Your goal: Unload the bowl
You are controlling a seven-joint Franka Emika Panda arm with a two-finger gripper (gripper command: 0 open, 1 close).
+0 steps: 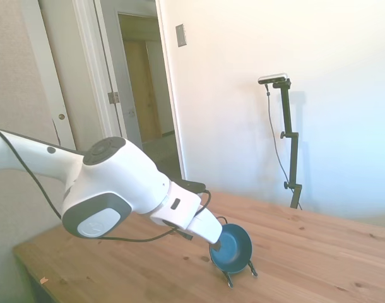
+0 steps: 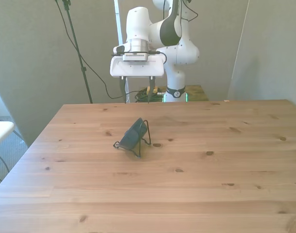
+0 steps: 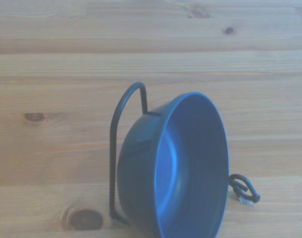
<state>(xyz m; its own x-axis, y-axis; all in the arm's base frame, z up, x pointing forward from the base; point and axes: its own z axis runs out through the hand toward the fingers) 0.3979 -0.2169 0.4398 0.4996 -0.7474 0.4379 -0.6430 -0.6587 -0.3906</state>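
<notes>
The bowl (image 2: pixel 134 133) leans in its wire stand (image 2: pixel 144 141), below the open jaws.

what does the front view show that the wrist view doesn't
Only the front view shows the gripper, jaws open, held above and apart from the bowl, plus the whole table. Only the wrist view shows the bowl's smooth hollow inside, with nothing in it, and the curled end of the wire stand beside its rim. Both show the bowl propped on edge in the wire stand on the wooden table.
</notes>
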